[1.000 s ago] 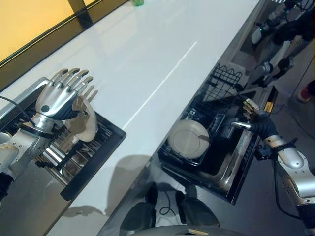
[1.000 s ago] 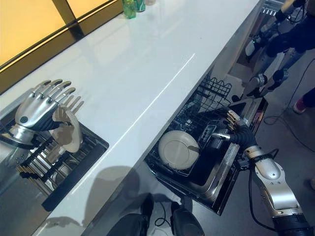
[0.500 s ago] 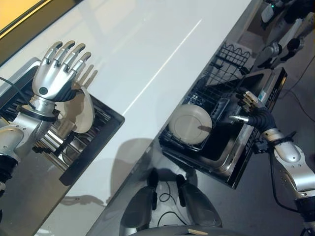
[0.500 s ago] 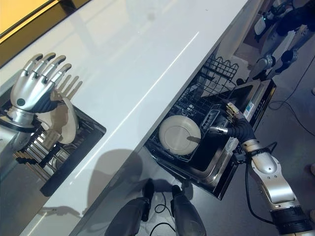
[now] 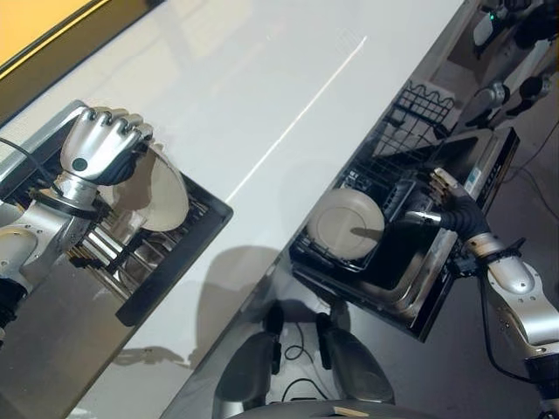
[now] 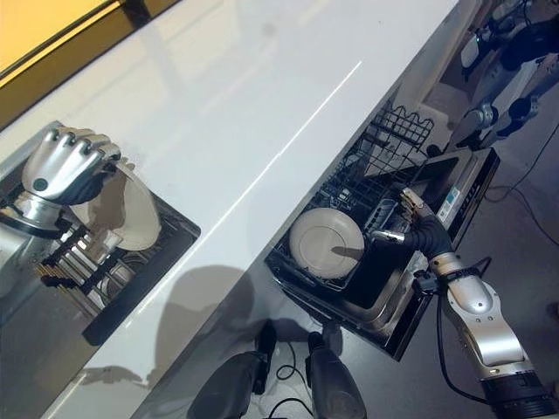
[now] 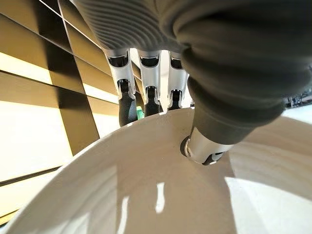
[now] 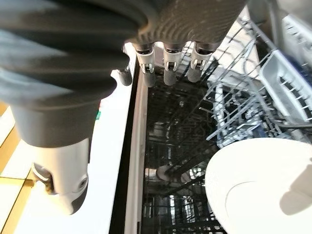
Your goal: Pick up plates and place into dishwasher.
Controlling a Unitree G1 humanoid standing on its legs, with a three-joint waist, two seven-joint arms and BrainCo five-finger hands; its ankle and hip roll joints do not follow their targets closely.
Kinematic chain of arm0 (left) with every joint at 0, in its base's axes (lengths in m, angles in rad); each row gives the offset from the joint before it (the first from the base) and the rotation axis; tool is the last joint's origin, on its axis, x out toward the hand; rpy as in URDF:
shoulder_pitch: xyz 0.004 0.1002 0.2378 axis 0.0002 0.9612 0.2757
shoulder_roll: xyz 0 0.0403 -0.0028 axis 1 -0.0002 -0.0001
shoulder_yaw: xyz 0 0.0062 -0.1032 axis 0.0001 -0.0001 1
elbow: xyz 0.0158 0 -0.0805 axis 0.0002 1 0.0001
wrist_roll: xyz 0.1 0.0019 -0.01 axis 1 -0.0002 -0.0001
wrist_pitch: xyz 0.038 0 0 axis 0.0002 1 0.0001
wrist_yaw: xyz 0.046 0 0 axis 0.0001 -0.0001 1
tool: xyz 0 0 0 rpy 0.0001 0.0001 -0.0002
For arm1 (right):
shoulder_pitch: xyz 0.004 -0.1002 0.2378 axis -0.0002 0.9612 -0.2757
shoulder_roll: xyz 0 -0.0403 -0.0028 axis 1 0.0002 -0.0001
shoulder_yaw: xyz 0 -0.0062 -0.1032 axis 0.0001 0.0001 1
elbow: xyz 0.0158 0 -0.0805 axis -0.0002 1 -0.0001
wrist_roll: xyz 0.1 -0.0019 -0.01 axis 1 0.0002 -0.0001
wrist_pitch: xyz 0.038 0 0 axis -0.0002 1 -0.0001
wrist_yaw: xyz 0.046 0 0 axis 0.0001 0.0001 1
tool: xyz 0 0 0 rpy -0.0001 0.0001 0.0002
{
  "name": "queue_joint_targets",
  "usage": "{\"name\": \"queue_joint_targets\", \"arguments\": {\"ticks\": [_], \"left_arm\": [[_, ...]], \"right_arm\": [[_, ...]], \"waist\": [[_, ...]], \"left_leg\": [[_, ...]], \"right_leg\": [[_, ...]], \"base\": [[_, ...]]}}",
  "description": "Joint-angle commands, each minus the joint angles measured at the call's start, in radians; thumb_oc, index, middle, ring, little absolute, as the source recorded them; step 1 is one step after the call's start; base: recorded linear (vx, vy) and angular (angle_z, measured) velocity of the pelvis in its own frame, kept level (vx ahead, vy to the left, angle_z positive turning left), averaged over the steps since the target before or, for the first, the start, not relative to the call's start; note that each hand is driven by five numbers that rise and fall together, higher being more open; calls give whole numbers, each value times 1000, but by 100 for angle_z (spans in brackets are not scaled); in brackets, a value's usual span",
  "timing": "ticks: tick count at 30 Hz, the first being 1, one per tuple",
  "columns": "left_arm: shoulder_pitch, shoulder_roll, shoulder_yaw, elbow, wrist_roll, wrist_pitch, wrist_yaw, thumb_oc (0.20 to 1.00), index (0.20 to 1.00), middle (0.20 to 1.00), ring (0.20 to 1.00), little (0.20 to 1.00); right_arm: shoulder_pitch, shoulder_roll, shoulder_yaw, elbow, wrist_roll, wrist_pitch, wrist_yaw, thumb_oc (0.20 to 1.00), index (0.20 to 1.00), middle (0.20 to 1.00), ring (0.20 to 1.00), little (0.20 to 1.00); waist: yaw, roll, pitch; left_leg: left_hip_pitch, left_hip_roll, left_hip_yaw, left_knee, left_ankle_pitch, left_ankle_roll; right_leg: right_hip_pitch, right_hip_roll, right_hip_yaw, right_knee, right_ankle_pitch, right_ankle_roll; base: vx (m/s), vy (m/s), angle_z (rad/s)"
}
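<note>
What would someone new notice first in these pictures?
Probably the left hand, its fingers curled over the rim of a cream plate standing in the dark rack at the counter's left. Next, the white plate already in the open dishwasher, with the right hand open beside it.

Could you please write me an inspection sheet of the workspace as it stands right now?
Surface: white countertop, bare in its middle.
Job's things: one plate stands upright in the drying rack at the counter's left end; a second plate sits in the dishwasher's lower rack, which is pulled out.
Clutter: nothing seen.
Hands: left hand curled over the upright plate's rim, thumb against its face; right hand open beside the dishwasher rack, holding nothing.
Cables: nothing seen on the counter.
Surroundings: yellow wall panels behind the counter; grey floor.
</note>
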Motion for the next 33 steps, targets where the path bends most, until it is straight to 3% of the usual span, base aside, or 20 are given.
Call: {"name": "queue_joint_targets", "arguments": {"ticks": [1, 9, 15, 21, 27, 33], "left_arm": [[53, -50, 90, -21, -17, -16, 30, 200, 200, 200, 200, 200], [147, -67, 186, -35, -69, 0, 71, 200, 200, 200, 200, 200], [231, -134, 328, -54, -98, -37, 187, 200, 200, 200, 200, 200], [266, -212, 453, -133, -162, -72, 222, 200, 200, 200, 200, 200], [278, -260, 516, -222, -142, -72, 255, 200, 200, 200, 200, 200], [275, -272, 536, -280, -161, -55, 251, 200, 200, 200, 200, 200]], "right_arm": [[18, -10, -74, -52, 13, -62, 10, 1000, 1000, 1000, 1000, 1000], [62, -1, -96, -62, 24, -52, 23, 1000, 1000, 1000, 1000, 1000], [96, 46, -96, -78, 3, -65, 12, 1000, 1000, 1000, 1000, 1000], [115, 79, -103, -110, -9, -76, -10, 1000, 1000, 1000, 1000, 1000], [112, 88, -111, -159, -16, -89, -34, 1000, 1000, 1000, 1000, 1000], [56, 50, -143, -221, -12, -148, -63, 1000, 1000, 1000, 1000, 1000]], "waist": [[-36, 9, -70], [-25, 3, -113], [-6, -7, -150], [6, -21, -186], [12, -33, -217], [21, -37, -240]], "left_leg": [[26, -8, 7, -39, -12, 57], [77, -2, -7, -77, -10, 54], [115, 1, -24, -108, -10, 54], [155, 5, -42, -148, -8, 51], [182, 11, -58, -176, -5, 48], [193, 16, -70, -188, 1, 43]], "right_leg": [[-26, -13, -44, -9, 47, 56], [26, -11, -56, -40, 40, 55], [68, -9, -64, -72, 36, 51], [111, -2, -66, -99, 27, 48], [136, 5, -63, -115, 30, 47], [153, 13, -56, -130, 39, 44]], "base": [[40, -15, 2], [52, -31, 3], [31, -57, 8], [15, -64, 5], [-1, -62, 5], [-4, -50, 0]]}}
